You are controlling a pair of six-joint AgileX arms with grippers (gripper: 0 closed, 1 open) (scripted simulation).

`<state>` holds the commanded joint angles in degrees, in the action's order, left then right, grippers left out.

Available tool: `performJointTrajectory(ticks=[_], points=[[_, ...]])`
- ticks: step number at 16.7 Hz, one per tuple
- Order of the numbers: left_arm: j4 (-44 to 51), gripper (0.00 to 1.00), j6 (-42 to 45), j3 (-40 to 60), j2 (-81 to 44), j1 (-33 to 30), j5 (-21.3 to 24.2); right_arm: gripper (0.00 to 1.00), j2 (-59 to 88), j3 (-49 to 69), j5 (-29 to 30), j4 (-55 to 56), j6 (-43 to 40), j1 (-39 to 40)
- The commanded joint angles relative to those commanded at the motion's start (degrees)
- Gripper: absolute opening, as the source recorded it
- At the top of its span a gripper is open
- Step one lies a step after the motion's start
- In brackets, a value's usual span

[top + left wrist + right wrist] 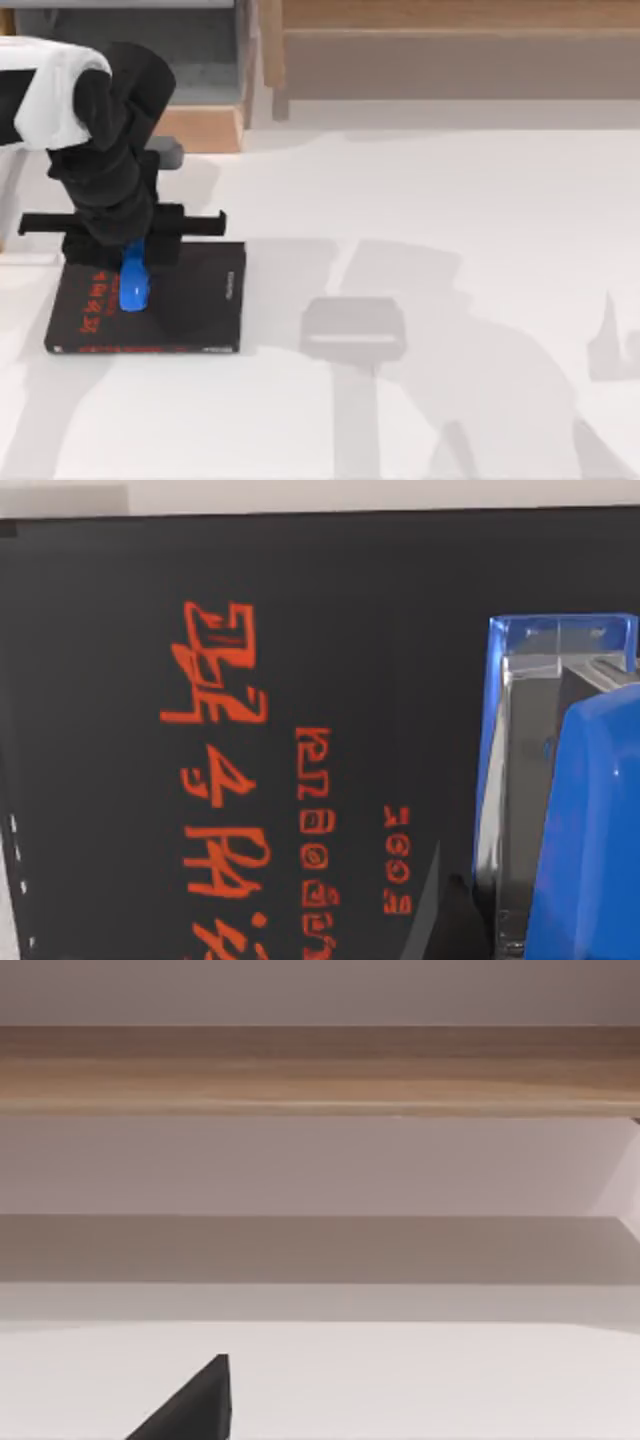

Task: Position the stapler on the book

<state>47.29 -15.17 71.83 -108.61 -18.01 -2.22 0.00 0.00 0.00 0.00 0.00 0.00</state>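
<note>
The black book (pixel 190 300) with red lettering lies flat near the table's left front. Its cover (pixel 300 630) fills much of the left wrist view. The blue stapler (pixel 133 283) rests lengthwise on the left part of the cover, its rounded end toward the front edge. My left gripper (pixel 133 250) stands directly over the stapler's rear end and is shut on it. Up close, the stapler (pixel 590 810) shows its blue body and metal inside, with one dark finger (pixel 440 910) against its side. A dark part of my right gripper (pixel 190 1405) rises from the lower edge of the right wrist view, above bare white table.
A wooden cabinet (pixel 450 50) runs along the back edge, with a lower wooden step (pixel 200 128) behind the left arm. Grey shadows (pixel 352 330) of the arms fall on the white table to the right of the book.
</note>
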Motion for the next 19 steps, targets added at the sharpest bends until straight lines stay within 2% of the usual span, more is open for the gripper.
performJointTrajectory(ticks=[13, 19], points=[[0.0, 0.98, 0.0, 0.0, 0.0, 0.0, 0.0, 1.00, 0.0, 0.0, 0.0, 0.0, 0.0, 0.0], [0.0, 1.00, 0.0, 0.0, 0.0, 0.0, 0.0, 1.00, 0.0, 0.0, 0.0, 0.0, 0.0, 0.0]])
